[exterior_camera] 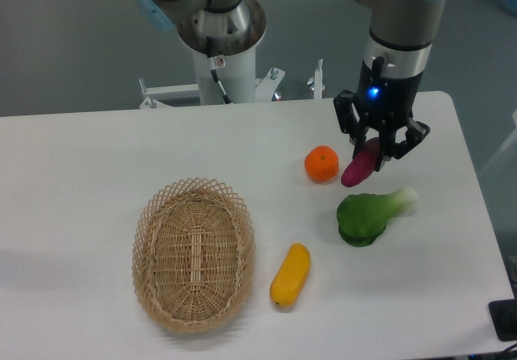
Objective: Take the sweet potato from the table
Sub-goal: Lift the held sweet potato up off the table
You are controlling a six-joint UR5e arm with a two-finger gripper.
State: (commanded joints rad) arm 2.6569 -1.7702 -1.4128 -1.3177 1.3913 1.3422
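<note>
**benchtop_dan:** The gripper [373, 148] is pinching the sweet potato [360, 166] between its two black fingers [346, 123] — clamped on the upper end, so the purple-magenta body hangs down and tilts toward the lower left. A small blue light glows on the wrist just above the fingers. The arm comes in from the top right of the shot, grey with pale blue caps.

**ur_newbie:** So where's the sweet potato relative to the table?

**benchtop_dan:** Held in the gripper over the right half of the white table [81, 158]. It looks lifted clear of the surface, though from this single fixed angle I can't tell how high the lower tip is. Nearest neighbour is the orange [321, 164], just to its left, with a small gap between them in the frame. Just below the tip sits a green leafy vegetable with a pale stalk end — looks like bok choy [370, 215] — lying on the table with the stalk pointing up-right.

**ur_newbie:** And the rest of the stuff?

**benchtop_dan:** Further out, a yellow oblong vegetable [291, 274] lies lower down near the middle, tilted, just beside the right rim of an oval wicker basket [194, 252]. Behind the table stands the robot's white pedestal base [221, 45].
</note>
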